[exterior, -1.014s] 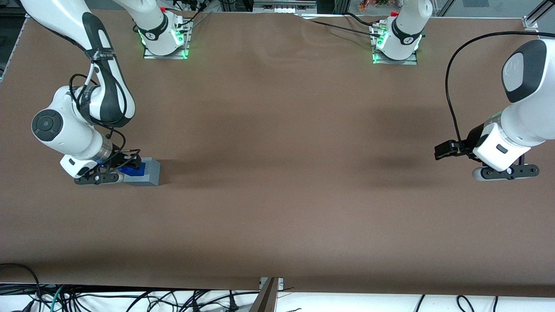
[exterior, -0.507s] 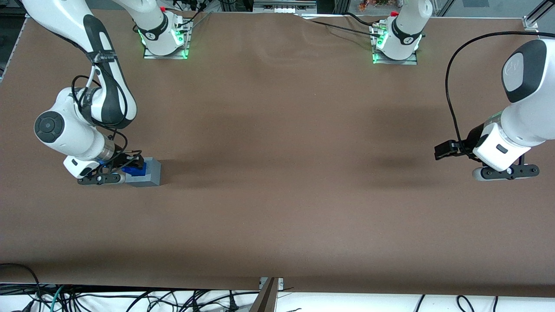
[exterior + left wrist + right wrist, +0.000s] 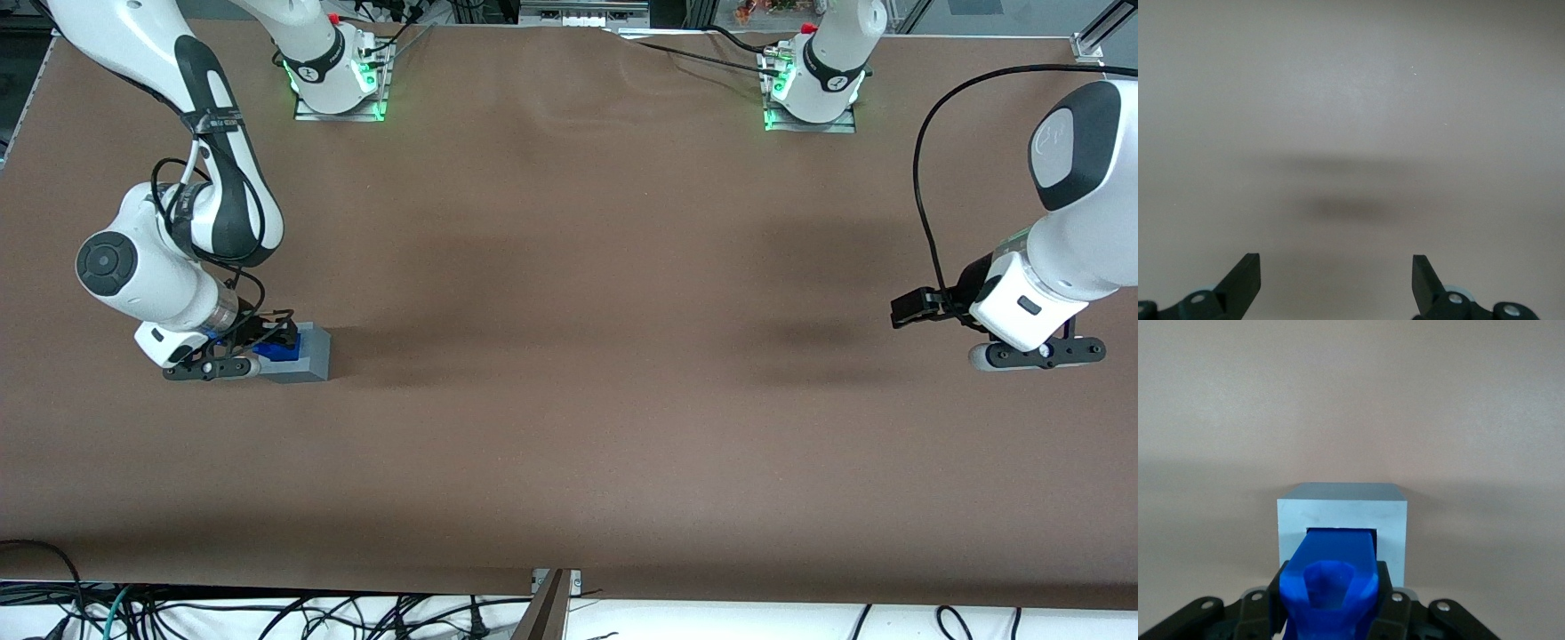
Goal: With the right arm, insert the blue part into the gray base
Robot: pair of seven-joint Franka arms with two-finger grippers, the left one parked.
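Brown matte table [image 3: 569,356], soft shadows across it, tangled black cables [image 3: 267,613] along its near edge

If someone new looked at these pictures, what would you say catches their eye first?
The bright blue part stands out most: it sits between the fingers of the right arm's tool, at the working arm's end of the table. It is at the square recess in the top of the gray base, which rests on the plain brown table.

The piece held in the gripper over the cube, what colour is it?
Bright blue, clearest in the right wrist view; the gripper holds it at the gray base.
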